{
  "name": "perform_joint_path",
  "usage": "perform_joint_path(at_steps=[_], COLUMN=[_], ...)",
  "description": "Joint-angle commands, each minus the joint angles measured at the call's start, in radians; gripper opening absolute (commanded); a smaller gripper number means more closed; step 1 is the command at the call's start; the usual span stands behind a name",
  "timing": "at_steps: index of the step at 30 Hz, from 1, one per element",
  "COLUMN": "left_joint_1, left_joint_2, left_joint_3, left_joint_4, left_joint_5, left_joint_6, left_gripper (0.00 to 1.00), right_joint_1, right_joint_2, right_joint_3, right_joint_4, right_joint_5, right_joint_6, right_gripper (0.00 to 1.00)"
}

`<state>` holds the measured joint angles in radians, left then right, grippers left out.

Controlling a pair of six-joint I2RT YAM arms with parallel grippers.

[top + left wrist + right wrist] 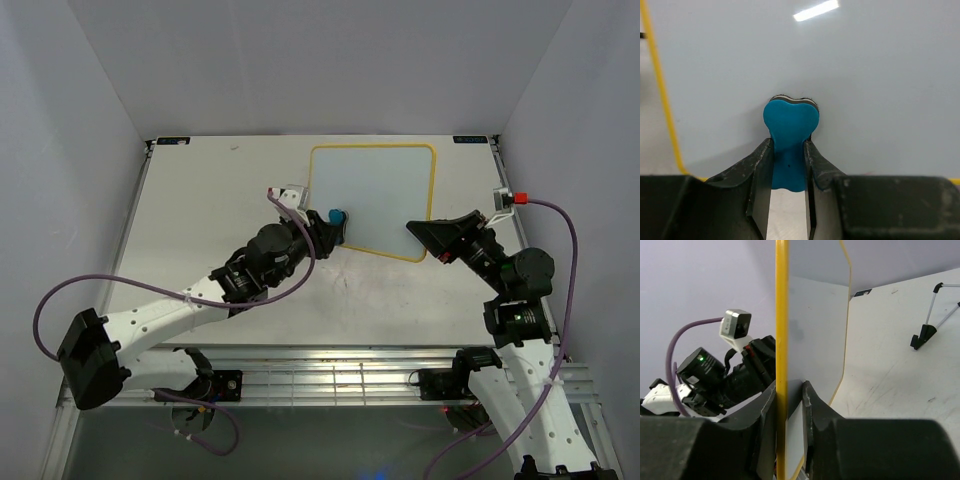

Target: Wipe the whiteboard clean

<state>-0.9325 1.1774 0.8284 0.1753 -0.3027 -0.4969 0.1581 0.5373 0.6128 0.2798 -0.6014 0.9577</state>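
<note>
Top external cam: whiteboard (372,190) is held upright off the table (200,200), far-centre, a bit to the right. Yellow frame (370,147) runs all round it, face plain white. L gripper (338,224) is at the board's left side near the near-left corner, clamped on a small blue eraser (337,215). The eraser sits on the board face just inside the frame. R gripper (418,232) is at the board's near-right corner, closed over the edge there. Purple cables (560,230) loop off both arms.

Left wrist cam: both fingers (760,170) pinch the eraser's narrow waist. Its lobed end sticks out fwd and touches the white face, w/ a thin dark layer showing on the far side. Frame strip runs down the left of the pic, and there's a glare streak (816,10) on the board up top.

Right wrist cam: board seen edge-on, its frame sits between the two fingers (815,410), jaws tight against it. Board face right of that edge is clean white. L arm (715,380) shows behind the board on the left. On the right, thin metal legs w/ a black foot (922,335) on the tabletop; can't tell if they're attached to the board.
</note>
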Motion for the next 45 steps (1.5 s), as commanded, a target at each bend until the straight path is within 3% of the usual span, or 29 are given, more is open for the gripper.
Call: perform_joint_path(at_steps=[1,12,19,34,45], left_joint_1=[-0.092,-0.307,-0.273,-0.04,-0.098], left_joint_2=[0.048,0.186,0.192,0.097,0.188], left_joint_3=[0.074,0.176,0.221,0.193,0.209], left_joint_4=[0.064,0.098,-0.026,-0.276,-0.234], left_joint_5=[0.004,-0.139,-0.245,-0.144,0.134], left_joint_6=[-0.017,-0.095,-0.112,-0.203,-0.029], left_gripper=[0.0,0.0,0.0,0.0,0.0], right_joint_1=[0.02,0.02,0.018,0.018,0.02], right_joint_2=[-0.026,-0.002,-0.003,0.0,0.013], right_joint_3=[0.019,-0.013,-0.059,-0.24,-0.26], right_joint_4=[0.191,0.248,0.237,0.257,0.279], right_joint_5=[-0.003,0.052,0.051,0.181,0.258], right_joint_6=[0.079,0.098,0.079,0.029,0.036], right_gripper=[0.08,0.08,0.08,0.08,0.08])
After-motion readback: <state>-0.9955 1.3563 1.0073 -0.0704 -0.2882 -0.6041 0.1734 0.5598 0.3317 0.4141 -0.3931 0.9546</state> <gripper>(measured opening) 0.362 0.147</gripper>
